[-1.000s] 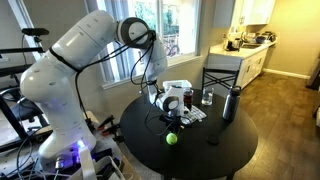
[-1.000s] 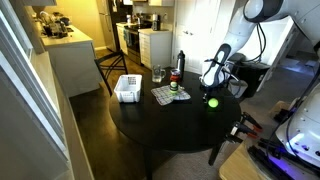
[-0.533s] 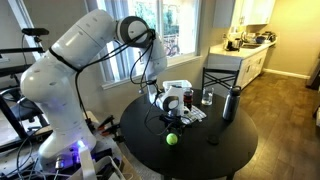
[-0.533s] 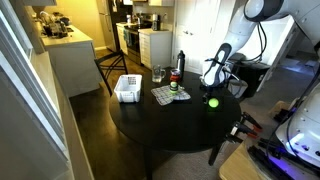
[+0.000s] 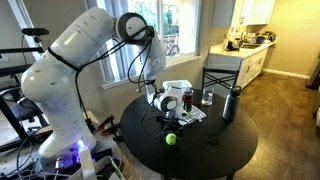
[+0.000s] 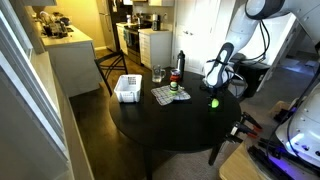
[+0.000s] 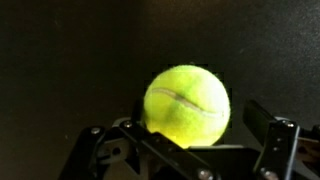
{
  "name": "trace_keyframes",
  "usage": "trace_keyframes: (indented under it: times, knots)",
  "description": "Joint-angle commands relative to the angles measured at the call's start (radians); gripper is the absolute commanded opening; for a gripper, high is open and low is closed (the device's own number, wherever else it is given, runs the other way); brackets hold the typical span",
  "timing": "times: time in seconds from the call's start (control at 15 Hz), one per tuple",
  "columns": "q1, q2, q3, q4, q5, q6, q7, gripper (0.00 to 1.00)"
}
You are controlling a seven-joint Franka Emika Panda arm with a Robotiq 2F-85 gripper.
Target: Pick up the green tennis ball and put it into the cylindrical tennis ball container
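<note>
Exterior view: green tennis ball (image 6: 212,101) outside container (image 6: 174,86)

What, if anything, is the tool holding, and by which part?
Nothing. The open tool hangs over the green tennis ball, which shows a clear gap to the right finger in the wrist view.

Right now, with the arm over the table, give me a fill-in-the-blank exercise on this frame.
1. The ball lies on the round ___ table.
2. In the wrist view the gripper is ___, with one finger on each side of the ball.
3. The can stands ___ on the table, and the ball is not yet in it.
Missing words: black; open; upright.
</note>
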State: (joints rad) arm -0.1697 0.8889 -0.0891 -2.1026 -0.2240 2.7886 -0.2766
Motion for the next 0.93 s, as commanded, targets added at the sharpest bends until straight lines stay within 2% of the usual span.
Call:
trace_keyframes:
  times: [0.0, 0.13, 0.4, 0.67, 0.87]
  knots:
    - [0.017, -0.053, -0.018, -0.059, -0.026, -0.012, -0.015, 0.74]
    - [0.021, -0.059, -0.023, -0.069, -0.032, -0.007, -0.015, 0.69]
    - [0.029, -0.070, -0.028, -0.086, -0.044, -0.004, -0.014, 0.44]
    - [0.005, -0.133, -0.001, -0.141, -0.044, 0.040, -0.039, 0.44]
    - [0.020, -0.234, -0.005, -0.219, -0.060, 0.117, -0.047, 0.44]
